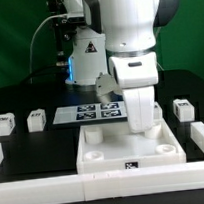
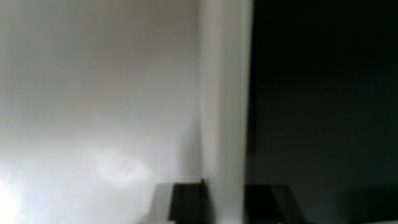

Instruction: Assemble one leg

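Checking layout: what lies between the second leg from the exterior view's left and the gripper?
The marker board, between leg and gripper, in the exterior view.

The marker board (image 1: 86, 113) lies flat on the black table (image 1: 34, 146), just behind the white tabletop (image 1: 100, 160).

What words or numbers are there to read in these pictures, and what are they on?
None: no words or numbers can be read.
Marker board: black-and-white square patterns, no letters.
Tabletop front edge: one small tag, too small to read.
Wrist view: blurred, no text.
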Action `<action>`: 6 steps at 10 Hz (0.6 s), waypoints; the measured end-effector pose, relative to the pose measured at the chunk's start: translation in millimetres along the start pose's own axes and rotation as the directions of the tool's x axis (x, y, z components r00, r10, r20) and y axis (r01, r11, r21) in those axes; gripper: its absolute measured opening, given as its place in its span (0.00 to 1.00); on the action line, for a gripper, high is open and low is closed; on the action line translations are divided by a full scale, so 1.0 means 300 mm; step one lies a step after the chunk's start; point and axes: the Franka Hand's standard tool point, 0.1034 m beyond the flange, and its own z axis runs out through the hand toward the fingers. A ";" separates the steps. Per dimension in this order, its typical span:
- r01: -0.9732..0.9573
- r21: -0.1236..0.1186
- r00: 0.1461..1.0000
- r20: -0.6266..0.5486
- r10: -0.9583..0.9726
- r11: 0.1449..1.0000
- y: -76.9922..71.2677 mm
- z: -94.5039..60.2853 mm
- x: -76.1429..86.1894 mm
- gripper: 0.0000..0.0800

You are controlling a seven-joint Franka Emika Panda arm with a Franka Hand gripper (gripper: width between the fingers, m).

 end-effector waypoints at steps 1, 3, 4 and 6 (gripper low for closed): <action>-0.001 -0.008 1.000 -0.005 0.001 1.000 0.021 -0.002 0.027 0.10; -0.005 -0.018 1.000 -0.014 0.004 1.000 0.044 -0.004 0.077 0.10; -0.004 -0.021 1.000 -0.017 0.004 1.000 0.051 -0.006 0.095 0.10; 0.003 -0.027 1.000 -0.019 -0.003 1.000 0.061 -0.011 0.115 0.09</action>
